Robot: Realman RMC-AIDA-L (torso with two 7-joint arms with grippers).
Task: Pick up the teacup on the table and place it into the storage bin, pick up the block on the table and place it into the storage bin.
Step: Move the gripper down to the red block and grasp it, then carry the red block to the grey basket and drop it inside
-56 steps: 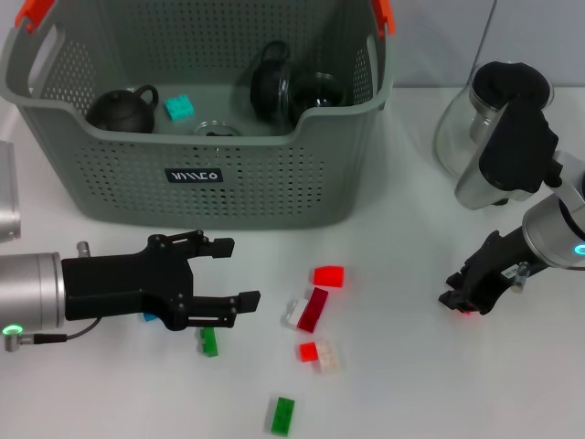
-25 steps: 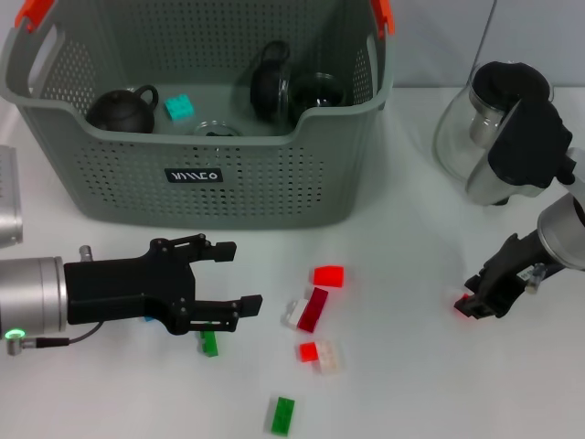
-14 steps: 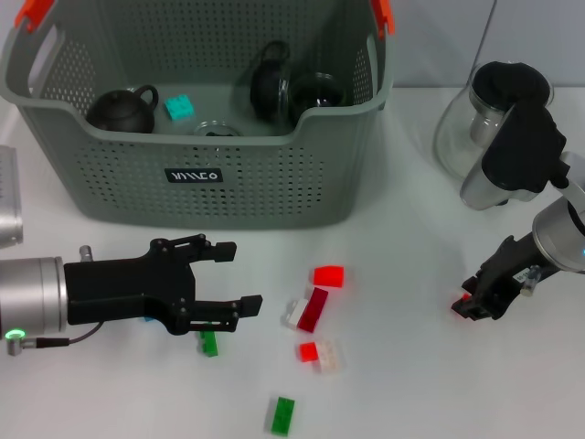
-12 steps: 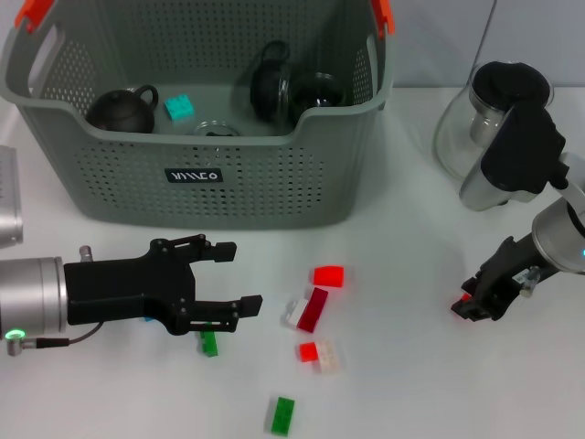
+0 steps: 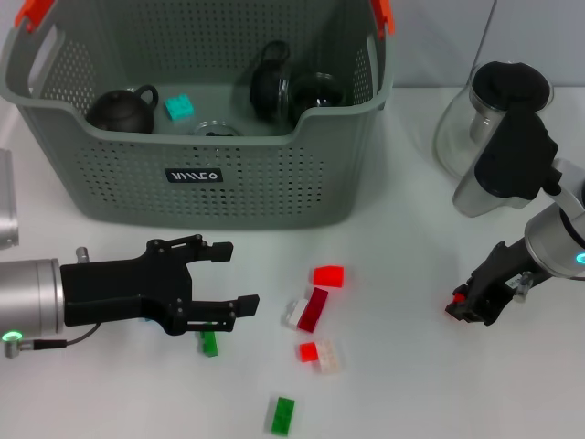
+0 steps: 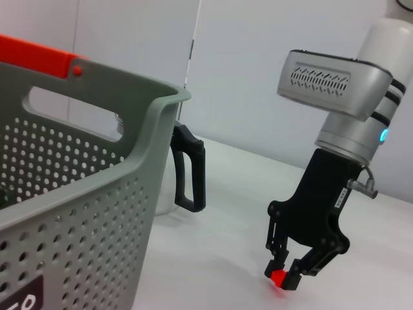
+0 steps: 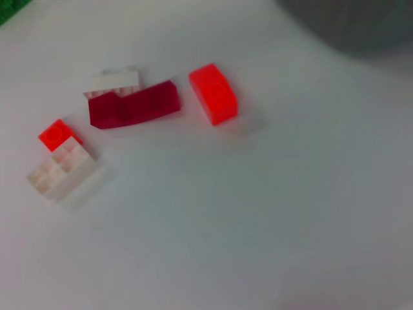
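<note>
The storage bin (image 5: 210,174) is grey moulded plastic, its walls perforated with round holes, with orange clips (image 5: 35,9) at the handles and a small black label (image 5: 193,175) on the near wall; it stands at the far left of the white desk (image 5: 402,384). Inside lie a matt black round teapot (image 5: 122,110), a teal studded block (image 5: 179,107) and further dark rounded vessels (image 5: 292,89). The right hand (image 5: 464,309), black and angular, is low at the right of the desk, its fingers closed on a small red block (image 6: 279,278). The left hand (image 5: 228,277) sits near the bin's near wall, fingers apart, holding nothing. Between the hands lie loose studded blocks: red (image 5: 328,275), dark red (image 5: 313,308), white (image 5: 330,358) and green (image 5: 282,415). A clear glass kettle (image 5: 475,128) with a black lid stands far right, partly hidden by the right arm
</note>
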